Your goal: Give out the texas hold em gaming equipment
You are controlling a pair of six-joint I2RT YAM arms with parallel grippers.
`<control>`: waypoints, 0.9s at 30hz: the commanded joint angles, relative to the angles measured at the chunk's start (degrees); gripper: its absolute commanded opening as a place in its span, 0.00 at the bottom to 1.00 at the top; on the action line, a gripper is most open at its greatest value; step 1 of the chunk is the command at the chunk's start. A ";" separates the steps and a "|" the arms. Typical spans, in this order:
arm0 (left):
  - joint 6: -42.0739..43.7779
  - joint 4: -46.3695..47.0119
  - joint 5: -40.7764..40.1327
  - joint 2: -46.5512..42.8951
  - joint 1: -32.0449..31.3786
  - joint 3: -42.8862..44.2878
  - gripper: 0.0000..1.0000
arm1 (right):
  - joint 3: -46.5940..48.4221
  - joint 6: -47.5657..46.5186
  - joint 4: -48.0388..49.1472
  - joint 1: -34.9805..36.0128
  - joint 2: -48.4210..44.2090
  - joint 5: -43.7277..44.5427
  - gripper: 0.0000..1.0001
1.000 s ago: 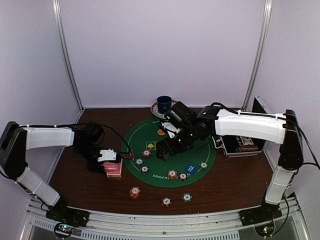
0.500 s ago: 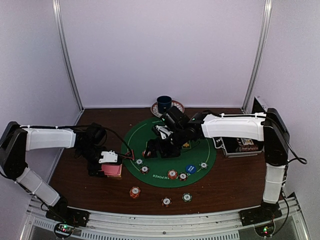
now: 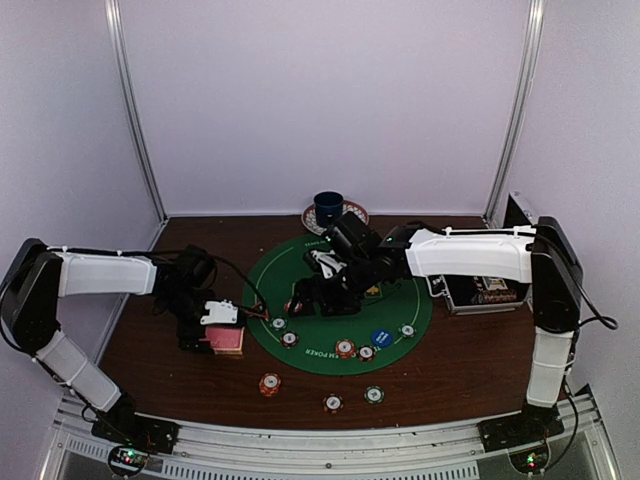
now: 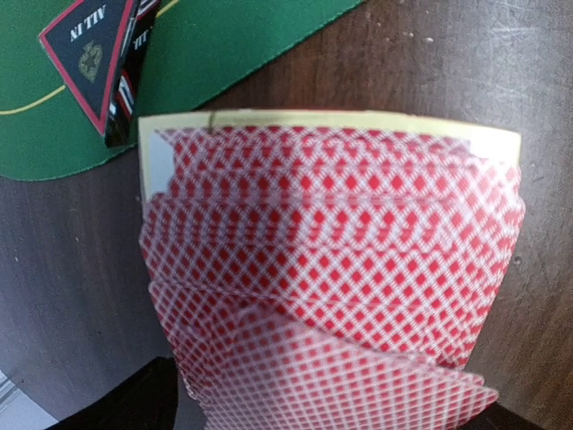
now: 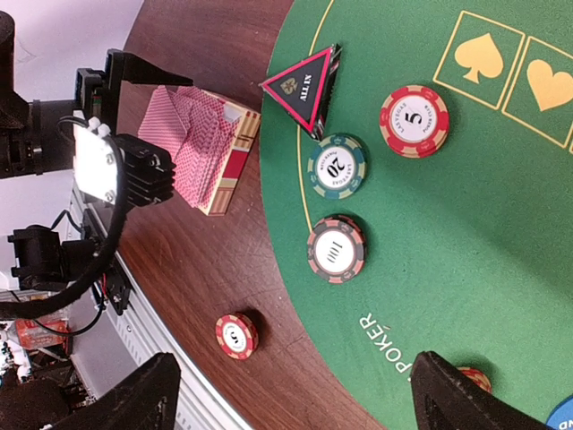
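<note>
Left of the green mat [image 5: 501, 233], the card deck [image 5: 201, 148] sits on the worktop [image 5: 206, 269] under the left end effector [image 3: 208, 332], jaws spread. Right end effector [image 5: 300, 399], open, hovers over poker chips [image 5: 336, 251]; grasping one seems next.

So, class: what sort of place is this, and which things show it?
Probably a robot lab test booth: plain pale walls enclose a wooden table, two robot arms are bolted at its near edge, and a green poker mat lies on it.
</note>
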 commanded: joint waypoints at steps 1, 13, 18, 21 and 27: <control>0.83 0.47 0.40 0.88 -0.17 2.46 0.95 | -0.60 -0.02 0.89 -0.02 -2.48 -0.68 0.93; 0.49 -2.11 1.75 3.10 -0.17 3.82 0.62 | -2.09 -0.16 1.54 -0.06 -3.48 -0.92 0.89; 0.72 -2.72 1.80 3.92 -0.14 4.17 0.66 | -2.34 0.01 1.87 -0.06 -3.52 -1.16 0.89; 1.13 -2.73 1.80 4.14 -0.18 4.10 0.63 | -2.31 0.13 1.99 -0.08 -3.38 -1.18 0.88; 1.38 -3.00 1.80 4.80 -0.17 3.72 0.52 | -2.26 0.32 2.16 -0.06 -3.25 -1.41 0.88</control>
